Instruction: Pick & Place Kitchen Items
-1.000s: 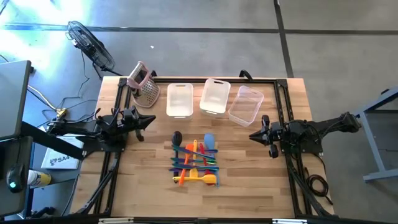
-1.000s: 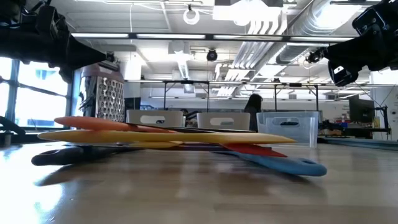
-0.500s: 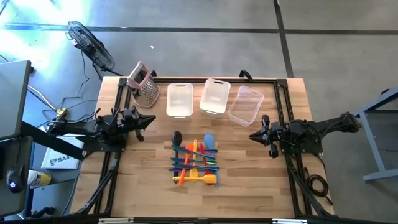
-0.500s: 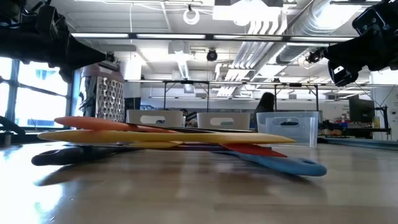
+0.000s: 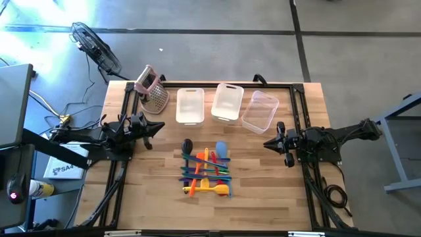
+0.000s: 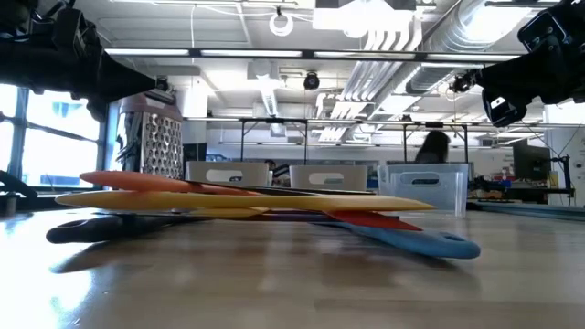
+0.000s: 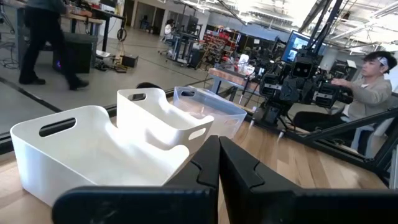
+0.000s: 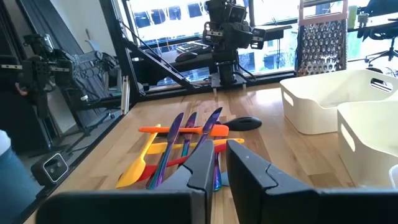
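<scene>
the utensils (image 5: pixel 206 172) lie in a pile on the bench (image 5: pixel 263 197); left claw (image 5: pixel 161 127) clenched empty, right claw (image 5: pixel 267 144) nearly clenched, grasping nothing

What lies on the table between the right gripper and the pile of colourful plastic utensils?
Nothing: in the high view only bare wooden table separates the right gripper from the pile of colourful plastic utensils.

Utensil pile (image 5: pixel 206 172): lower pieces hidden beneath upper ones.
</scene>
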